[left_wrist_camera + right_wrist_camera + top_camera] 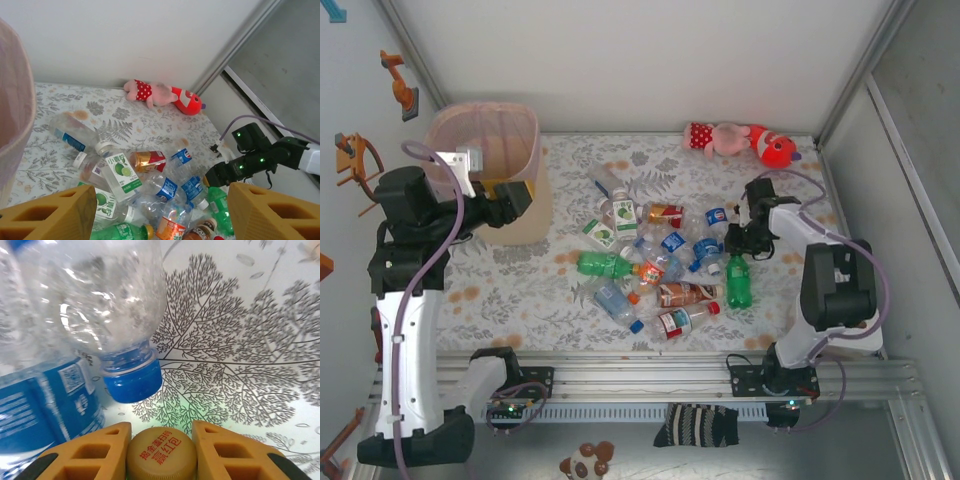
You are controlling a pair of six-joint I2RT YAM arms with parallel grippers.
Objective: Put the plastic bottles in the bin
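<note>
The plastic bottles (672, 243) look glossy and clear, crinkled in places. The table cover (520, 290) is matt printed cloth; the plush toy (740, 142) is fuzzy fabric.

the plastic bottles (655, 268) lie heaped on the worktop (520, 290) right of the bin (510, 130); the plush toy (740, 142) lies farther right of the bin, level with it.

Left arm (405, 200) raised, jaws apart; right arm (800, 215) reaching low, jaws clamped.
</note>
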